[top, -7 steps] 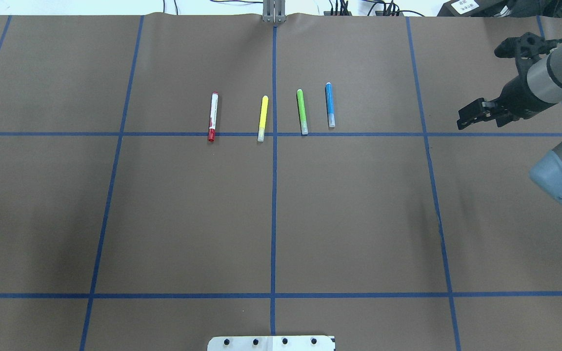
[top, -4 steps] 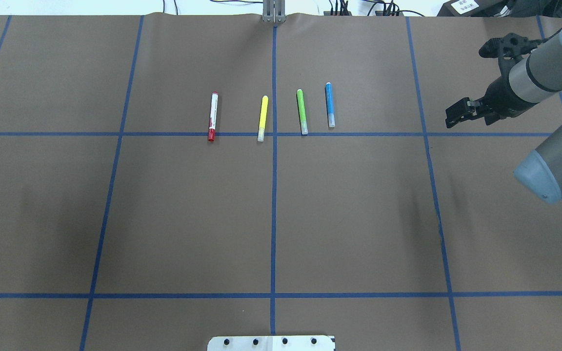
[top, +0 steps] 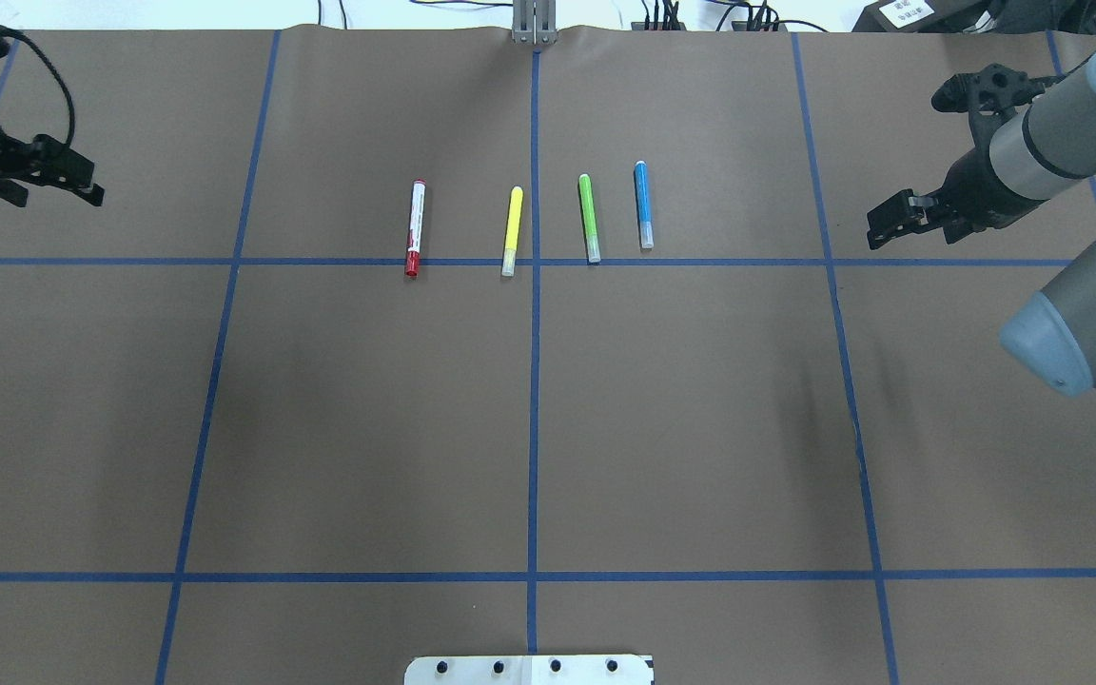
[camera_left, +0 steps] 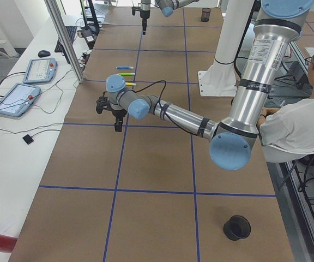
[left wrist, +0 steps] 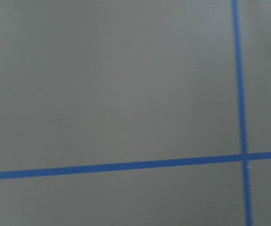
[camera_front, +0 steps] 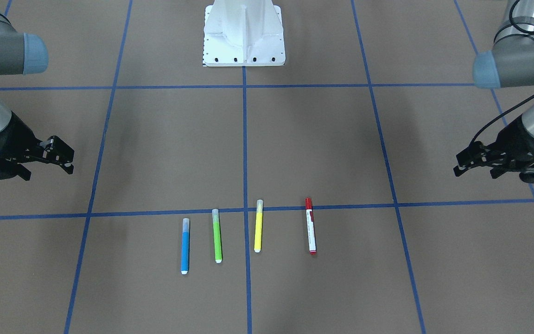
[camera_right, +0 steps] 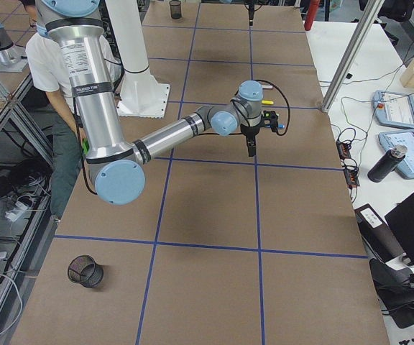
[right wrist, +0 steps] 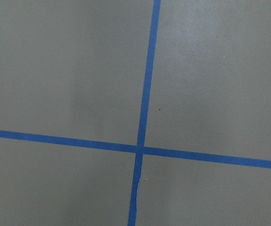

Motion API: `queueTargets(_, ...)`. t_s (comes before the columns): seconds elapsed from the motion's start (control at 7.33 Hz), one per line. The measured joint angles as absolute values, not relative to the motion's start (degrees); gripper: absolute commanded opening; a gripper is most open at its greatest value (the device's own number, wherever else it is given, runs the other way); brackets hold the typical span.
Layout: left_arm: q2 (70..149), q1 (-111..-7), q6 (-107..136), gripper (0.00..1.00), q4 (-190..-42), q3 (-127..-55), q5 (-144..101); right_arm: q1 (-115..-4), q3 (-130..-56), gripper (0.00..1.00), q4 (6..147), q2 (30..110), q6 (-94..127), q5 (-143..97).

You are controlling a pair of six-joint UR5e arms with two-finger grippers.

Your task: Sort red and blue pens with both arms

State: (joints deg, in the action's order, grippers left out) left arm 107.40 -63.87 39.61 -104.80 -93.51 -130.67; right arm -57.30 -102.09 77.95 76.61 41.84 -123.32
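With jaws spread and empty, the left gripper (top: 61,195) at ten o'clock and the right gripper (top: 905,226) at two reach inward well above the table (top: 700,428), the red pen (top: 414,228) and blue pen (top: 643,205) lying near twelve.

Red-capped white marker (top: 414,228), clear-capped blue marker (top: 643,205), lying flat, parallel, well apart

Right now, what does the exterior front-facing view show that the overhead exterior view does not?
Only front-facing: the upright part of the white pedestal of the robot. Only overhead: the grey post and cables at the table's far edge. Both: the red marker, yellow marker, green marker and blue marker in one row, with the left gripper and right gripper open, far from them.
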Motion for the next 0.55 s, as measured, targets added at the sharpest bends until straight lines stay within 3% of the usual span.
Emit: queueTargets(0.55,122.2,-52.7,45.4,1.0,-104.8,-82.9,-124.7,-57.3,-102.1,0.99,78.0,76.6,41.8,-123.3)
